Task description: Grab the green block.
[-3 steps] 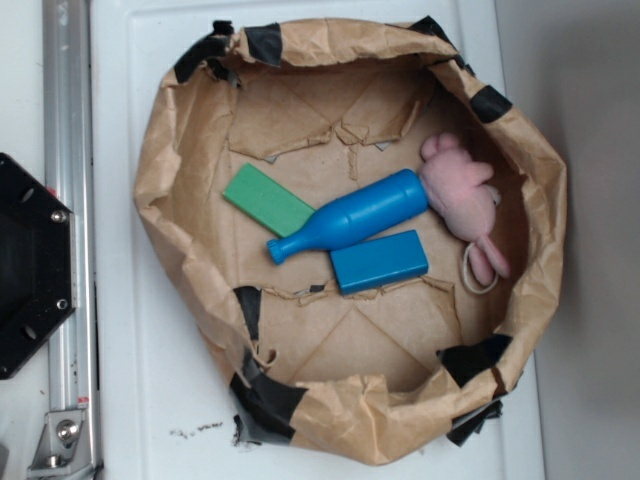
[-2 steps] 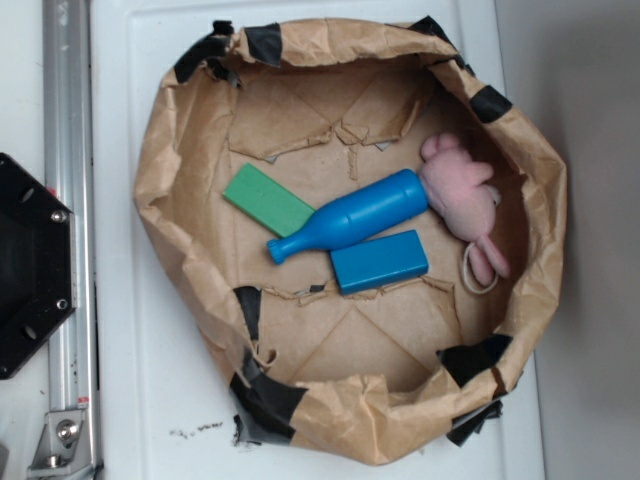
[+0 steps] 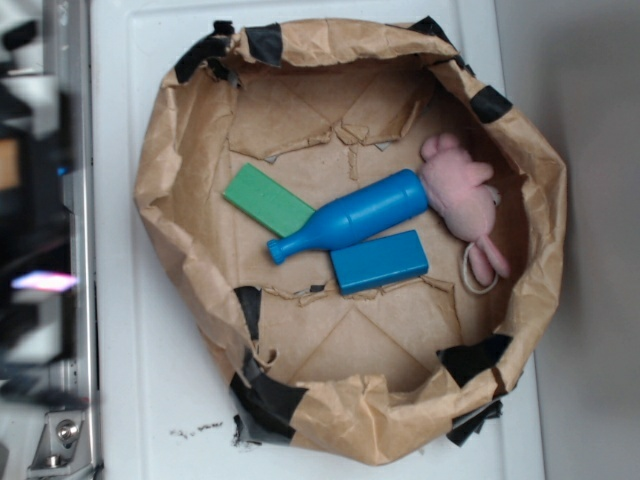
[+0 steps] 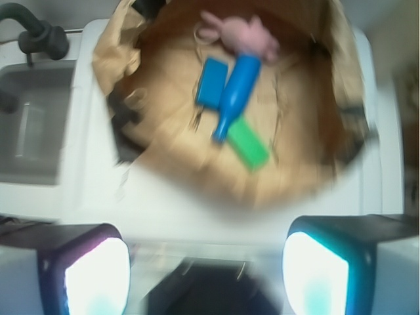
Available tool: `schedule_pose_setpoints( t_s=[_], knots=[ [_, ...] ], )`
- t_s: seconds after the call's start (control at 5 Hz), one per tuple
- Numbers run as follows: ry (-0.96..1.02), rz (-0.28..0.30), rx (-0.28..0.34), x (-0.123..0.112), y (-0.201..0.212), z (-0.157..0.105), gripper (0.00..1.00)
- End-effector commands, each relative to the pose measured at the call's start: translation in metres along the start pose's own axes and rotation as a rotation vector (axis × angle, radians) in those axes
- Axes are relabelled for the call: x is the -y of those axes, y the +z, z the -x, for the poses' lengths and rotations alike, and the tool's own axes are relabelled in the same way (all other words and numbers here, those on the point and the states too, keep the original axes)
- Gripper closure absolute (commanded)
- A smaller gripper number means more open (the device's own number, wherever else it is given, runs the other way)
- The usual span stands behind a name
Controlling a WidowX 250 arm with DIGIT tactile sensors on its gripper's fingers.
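The green block (image 3: 267, 200) lies flat on the floor of a crumpled brown paper basin (image 3: 160, 170) patched with black tape, toward its left side in the exterior view. Its lower right end touches the neck of the blue bottle-shaped toy (image 3: 350, 227), which lies slantwise across the middle. Just below the bottle rests the thicker blue block (image 3: 379, 262), and a pink plush animal (image 3: 460, 200) sits against the bottle's base on the right. The gripper (image 4: 207, 269) (blurred in the wrist view) hangs outside the basin over the white table (image 3: 130, 380), its two fingers (image 4: 315, 272) spread wide apart, holding nothing, well away from the block.
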State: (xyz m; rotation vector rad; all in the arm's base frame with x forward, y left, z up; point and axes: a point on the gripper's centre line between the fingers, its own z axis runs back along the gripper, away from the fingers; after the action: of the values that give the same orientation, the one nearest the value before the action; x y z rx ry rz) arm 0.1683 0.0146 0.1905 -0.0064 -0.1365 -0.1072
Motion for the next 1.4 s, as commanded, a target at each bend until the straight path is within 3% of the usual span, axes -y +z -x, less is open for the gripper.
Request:
schedule_pose_setpoints(
  t_s=[0.0, 0.2, 0.4, 0.6, 0.8, 1.2],
  knots=[
    [-0.077, 0.013, 0.026, -0.033, -0.039, -0.05, 0.0],
    [-0.166, -0.012, 0.003, -0.016, -0.048, -0.06, 0.0],
    [-0.231, 0.01, -0.027, -0.02, -0.052, -0.03, 0.0],
    [-0.28, 0.019, -0.103, -0.046, -0.103, -0.047, 0.0],
    [-0.309, 0.014, -0.151, -0.048, -0.148, -0.042, 0.0],
    [-0.378, 0.032, -0.143, -0.031, -0.15, -0.043, 0.0]
  ],
)
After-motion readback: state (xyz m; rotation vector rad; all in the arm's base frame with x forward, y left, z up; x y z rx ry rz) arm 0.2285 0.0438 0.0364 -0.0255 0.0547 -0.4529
